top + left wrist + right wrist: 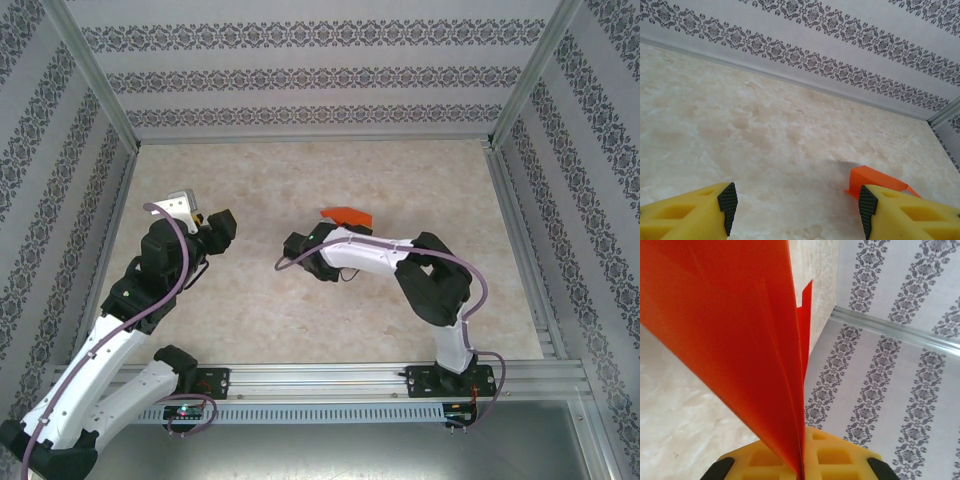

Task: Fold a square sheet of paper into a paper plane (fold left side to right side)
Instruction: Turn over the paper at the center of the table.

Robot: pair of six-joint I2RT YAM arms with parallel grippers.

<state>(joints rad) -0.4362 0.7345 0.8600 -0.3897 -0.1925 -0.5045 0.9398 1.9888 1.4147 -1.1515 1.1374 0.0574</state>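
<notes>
You see the right gripper [802, 467] closed narrow on the orange paper [730, 330]. The paper is folded and rises straight out of the grip, near the middle of the table [300, 180]. Your left gripper [795, 205] stands wide and holds nothing, over the table's left side, well apart from the paper.

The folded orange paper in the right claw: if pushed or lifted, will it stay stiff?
Probably light and floppy: the folded orange paper is thin, its layers splaying above the right claw. The creases likely lend some stiffness. It looks easily crumpled by a firm push.
</notes>
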